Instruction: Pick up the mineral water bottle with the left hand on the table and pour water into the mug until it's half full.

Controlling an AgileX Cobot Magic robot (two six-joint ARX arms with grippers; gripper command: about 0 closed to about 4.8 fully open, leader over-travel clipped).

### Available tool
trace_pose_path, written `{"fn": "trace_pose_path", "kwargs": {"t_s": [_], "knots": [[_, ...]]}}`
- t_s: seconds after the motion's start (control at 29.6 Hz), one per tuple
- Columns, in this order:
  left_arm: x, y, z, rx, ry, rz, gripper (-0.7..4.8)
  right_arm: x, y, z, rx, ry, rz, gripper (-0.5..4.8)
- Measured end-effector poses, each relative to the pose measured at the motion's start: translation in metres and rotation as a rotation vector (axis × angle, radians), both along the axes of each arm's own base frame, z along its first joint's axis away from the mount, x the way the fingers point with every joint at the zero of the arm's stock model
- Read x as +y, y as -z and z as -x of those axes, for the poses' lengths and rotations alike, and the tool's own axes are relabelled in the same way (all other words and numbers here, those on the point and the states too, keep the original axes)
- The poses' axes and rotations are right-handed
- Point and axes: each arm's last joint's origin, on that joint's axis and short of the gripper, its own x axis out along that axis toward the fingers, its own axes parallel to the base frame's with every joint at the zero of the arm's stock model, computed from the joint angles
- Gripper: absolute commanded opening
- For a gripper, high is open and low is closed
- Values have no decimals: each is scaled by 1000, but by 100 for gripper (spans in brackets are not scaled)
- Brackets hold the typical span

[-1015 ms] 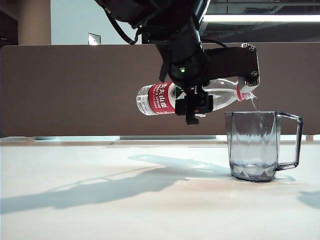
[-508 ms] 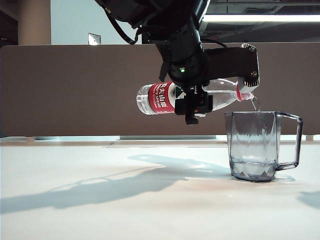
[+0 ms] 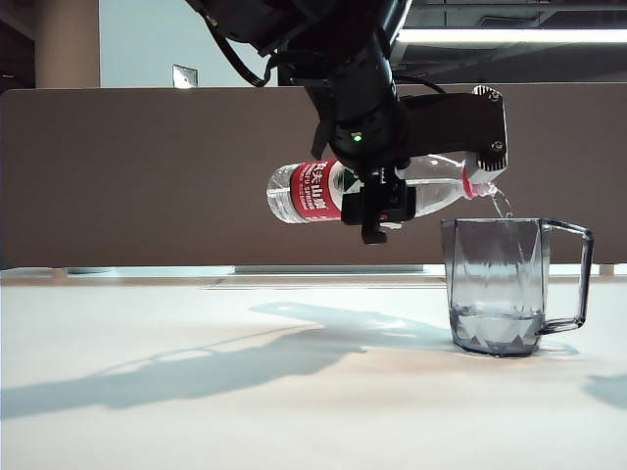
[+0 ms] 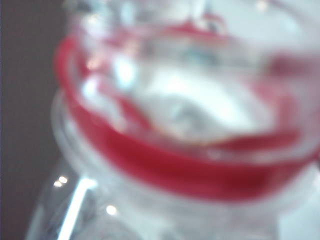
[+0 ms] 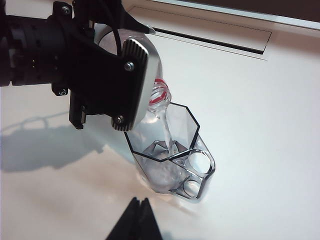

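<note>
One left hand [image 3: 431, 147] clamps the mineral water bottle [image 3: 372, 191] almost level above the table [image 3: 196, 392], its neck over the mug [image 3: 509, 284]. Left wrist view: blurred bottle [image 4: 190, 140] fills everything. Right wrist view: water streams into the mug [image 5: 170, 155]; right gripper [image 5: 136, 222] hangs nearby, fingers pressed together.

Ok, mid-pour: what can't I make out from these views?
- Left wrist view: only a blur of the mineral water bottle; left gripper fingers unseen.
- Exterior view: the left arm covers the bottle's middle.
- Right wrist view: right gripper cut off by the edge; the mug shows no clear waterline.
</note>
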Motion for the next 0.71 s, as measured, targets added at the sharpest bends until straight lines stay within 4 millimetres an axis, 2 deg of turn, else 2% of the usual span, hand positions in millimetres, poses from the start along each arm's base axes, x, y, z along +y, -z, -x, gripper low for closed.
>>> {"fn": "trace_pose_path", "kwargs": {"t_s": [0.71], "knots": [[0, 0, 0, -7, -6, -10, 272, 0, 0, 0, 0, 0, 0, -2]]}}
